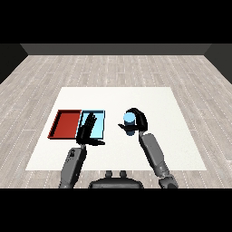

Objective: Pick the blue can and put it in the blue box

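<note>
Both grey forearms rise from the near edge of the white table (pixel 181 136), and the right one ends in a black right hand (pixel 138 121) whose fingers curl round a small light blue cylindrical can (pixel 129 120). That can stands upright in the grasp, its long axis vertical and its pale top facing up, over the bare table near the middle.

Off to the left sits the shallow light blue tray (pixel 100 122), with a red tray (pixel 65 123) touching its left side. Between can and blue tray lies a short stretch of table, so the coming move, as I judge it, is to bring the can and the open left hand together for a handover to the left hand.

Over the blue tray hangs the black left hand (pixel 87 128), fingers straight and relaxed, holding nothing. It is nearer the tray and is to take over the can.
</note>
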Tool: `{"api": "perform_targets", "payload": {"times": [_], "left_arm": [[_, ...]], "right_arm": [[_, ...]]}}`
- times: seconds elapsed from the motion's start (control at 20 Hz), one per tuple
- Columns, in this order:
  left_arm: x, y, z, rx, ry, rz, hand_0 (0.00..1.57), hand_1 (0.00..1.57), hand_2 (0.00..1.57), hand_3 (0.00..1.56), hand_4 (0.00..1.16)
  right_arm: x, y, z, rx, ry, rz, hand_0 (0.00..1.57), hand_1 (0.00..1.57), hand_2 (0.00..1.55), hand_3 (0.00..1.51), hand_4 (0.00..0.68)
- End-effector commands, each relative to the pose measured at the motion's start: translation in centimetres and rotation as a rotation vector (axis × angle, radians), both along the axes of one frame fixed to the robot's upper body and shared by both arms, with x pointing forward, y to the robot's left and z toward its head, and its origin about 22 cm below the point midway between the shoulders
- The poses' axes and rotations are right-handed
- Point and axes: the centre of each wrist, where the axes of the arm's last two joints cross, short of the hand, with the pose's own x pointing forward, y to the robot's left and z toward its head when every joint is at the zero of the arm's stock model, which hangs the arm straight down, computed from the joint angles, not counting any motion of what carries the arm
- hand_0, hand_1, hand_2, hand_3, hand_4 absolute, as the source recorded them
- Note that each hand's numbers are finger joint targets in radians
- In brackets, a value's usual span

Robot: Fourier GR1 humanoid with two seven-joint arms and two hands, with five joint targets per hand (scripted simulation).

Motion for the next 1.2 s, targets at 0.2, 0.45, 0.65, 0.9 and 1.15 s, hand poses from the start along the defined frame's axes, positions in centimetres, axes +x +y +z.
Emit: {"api": "perform_targets", "payload": {"times": [0.2, 0.45, 0.65, 0.9, 1.15], "left_arm": [[0.9, -3.5, -0.5, 0.063, 0.052, -0.035, 0.0, 0.0, 0.0, 0.0, 0.0], [-0.2, -5.2, -1.8, 0.1, 0.047, -0.021, 0.0, 0.0, 0.0, 0.0, 0.0], [1.9, -6.1, -2.4, 0.106, 0.054, -0.041, 0.0, 0.0, 0.0, 0.0, 0.0], [3.0, -6.1, -2.3, 0.097, 0.075, -0.07, 0.0, 0.0, 0.0, 0.0, 0.0], [1.7, -8.6, -2.6, 0.1, 0.096, -0.069, 0.0, 0.0, 0.0, 0.0, 0.0]], "right_arm": [[-0.5, 1.3, 1.4, -0.024, -0.008, 0.041, 1.45, 1.45, 1.47, 1.43, 0.615], [0.5, 3.7, 0.8, -0.029, -0.015, 0.055, 1.44, 1.44, 1.45, 1.43, 0.606], [0.3, 3.8, 1.7, -0.039, -0.06, 0.089, 1.43, 1.43, 1.45, 1.42, 0.617], [-0.7, 2.4, 1.0, -0.021, -0.054, 0.1, 1.43, 1.43, 1.46, 1.43, 0.614], [-1.6, 4.8, 2.2, -0.032, -0.061, 0.129, 1.43, 1.43, 1.46, 1.42, 0.614]]}}
